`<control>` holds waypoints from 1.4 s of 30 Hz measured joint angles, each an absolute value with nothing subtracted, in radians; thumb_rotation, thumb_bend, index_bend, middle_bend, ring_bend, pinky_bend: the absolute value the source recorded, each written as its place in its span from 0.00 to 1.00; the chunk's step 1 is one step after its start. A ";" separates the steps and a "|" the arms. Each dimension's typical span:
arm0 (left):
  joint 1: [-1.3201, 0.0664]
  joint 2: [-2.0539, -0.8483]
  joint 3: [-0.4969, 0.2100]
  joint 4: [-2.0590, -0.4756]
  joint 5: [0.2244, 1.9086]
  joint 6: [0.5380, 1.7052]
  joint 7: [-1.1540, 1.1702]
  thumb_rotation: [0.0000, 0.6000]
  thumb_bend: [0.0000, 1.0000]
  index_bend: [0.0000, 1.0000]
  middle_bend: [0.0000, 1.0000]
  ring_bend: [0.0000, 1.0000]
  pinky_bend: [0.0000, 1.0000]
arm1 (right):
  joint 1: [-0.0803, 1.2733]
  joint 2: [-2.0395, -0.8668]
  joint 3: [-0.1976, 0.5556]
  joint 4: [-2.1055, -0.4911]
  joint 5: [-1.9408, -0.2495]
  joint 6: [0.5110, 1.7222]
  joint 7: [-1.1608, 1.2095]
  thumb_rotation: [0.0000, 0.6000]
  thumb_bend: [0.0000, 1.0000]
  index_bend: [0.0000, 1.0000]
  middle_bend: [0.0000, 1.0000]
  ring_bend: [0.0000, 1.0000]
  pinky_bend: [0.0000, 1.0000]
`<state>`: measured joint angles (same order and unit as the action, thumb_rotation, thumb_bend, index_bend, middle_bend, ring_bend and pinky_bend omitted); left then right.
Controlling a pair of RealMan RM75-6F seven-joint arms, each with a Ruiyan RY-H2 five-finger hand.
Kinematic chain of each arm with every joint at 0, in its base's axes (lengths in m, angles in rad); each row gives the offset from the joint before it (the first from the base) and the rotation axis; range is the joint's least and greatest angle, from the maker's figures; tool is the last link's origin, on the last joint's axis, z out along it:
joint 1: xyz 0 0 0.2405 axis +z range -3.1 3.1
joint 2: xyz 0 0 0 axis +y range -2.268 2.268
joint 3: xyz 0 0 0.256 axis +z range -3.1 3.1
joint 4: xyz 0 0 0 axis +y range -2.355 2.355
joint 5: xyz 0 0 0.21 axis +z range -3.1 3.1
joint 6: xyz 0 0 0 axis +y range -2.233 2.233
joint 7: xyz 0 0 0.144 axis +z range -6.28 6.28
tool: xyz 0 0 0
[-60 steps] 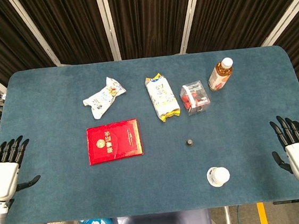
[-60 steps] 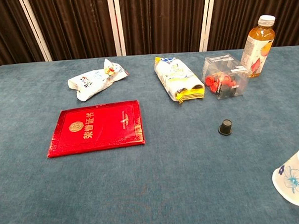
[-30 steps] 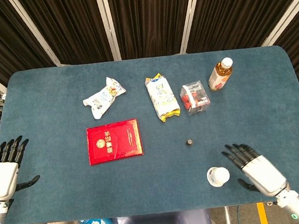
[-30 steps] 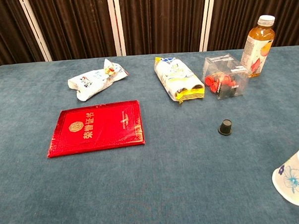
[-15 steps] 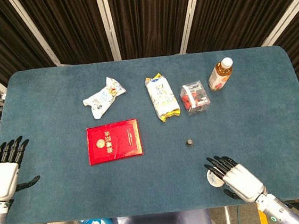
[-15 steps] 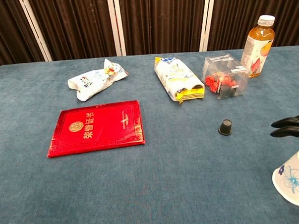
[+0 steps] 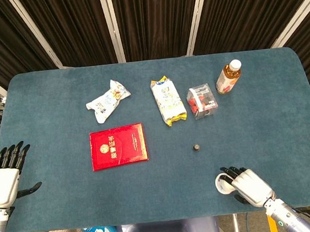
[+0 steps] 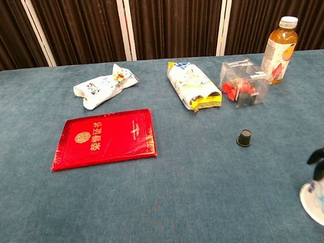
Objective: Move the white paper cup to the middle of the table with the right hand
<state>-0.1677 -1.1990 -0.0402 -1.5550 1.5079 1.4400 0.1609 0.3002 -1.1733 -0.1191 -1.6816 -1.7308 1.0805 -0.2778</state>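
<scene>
The white paper cup (image 7: 222, 182) stands upside down near the table's front edge, right of centre; the chest view shows its blue flower print (image 8: 320, 203) at the far right. My right hand (image 7: 247, 187) lies over it from the right, dark fingers (image 8: 322, 156) curled over the cup's top and around its side, so part of the cup is hidden in the head view. My left hand (image 7: 3, 179) hangs off the table's left edge, fingers spread, holding nothing.
On the blue table (image 7: 59, 104) lie a red booklet (image 7: 118, 146), a small black cap (image 7: 196, 147) just beyond the cup, two snack packs (image 7: 107, 101) (image 7: 168, 100), a clear box of red pieces (image 7: 201, 101) and a tea bottle (image 7: 228, 77).
My right hand swung in from the table's right edge, dropped onto the cup and curled its fingers around it. The cup shifted slightly. The left hand stayed still.
</scene>
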 measured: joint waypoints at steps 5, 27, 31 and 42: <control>-0.168 -1.199 -0.041 -1.557 1.505 1.438 0.159 1.00 0.00 0.00 0.00 0.00 0.00 | 0.302 -1.178 -0.125 -1.680 -1.738 1.085 -0.279 1.00 0.39 0.43 0.33 0.41 0.57; -0.170 -1.199 -0.043 -1.558 1.502 1.436 0.156 1.00 0.00 0.00 0.00 0.00 0.00 | 0.378 -1.210 0.020 -1.760 -1.620 1.090 -0.333 1.00 0.39 0.43 0.34 0.41 0.57; -0.170 -1.198 -0.043 -1.559 1.502 1.436 0.152 1.00 0.00 0.00 0.00 0.00 0.00 | 0.403 -1.263 0.054 -1.747 -1.562 1.072 -0.371 1.00 0.39 0.43 0.34 0.41 0.57; -0.170 -1.194 -0.043 -1.563 1.501 1.433 0.139 1.00 0.00 0.00 0.00 0.00 0.00 | 0.447 -1.407 0.127 -1.616 -1.484 1.097 -0.410 1.00 0.39 0.43 0.34 0.41 0.57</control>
<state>-0.1703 -1.1936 -0.0433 -1.5629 1.5013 1.4335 0.1390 0.4470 -1.4068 0.1269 -1.6161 -1.4845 1.0973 -0.4100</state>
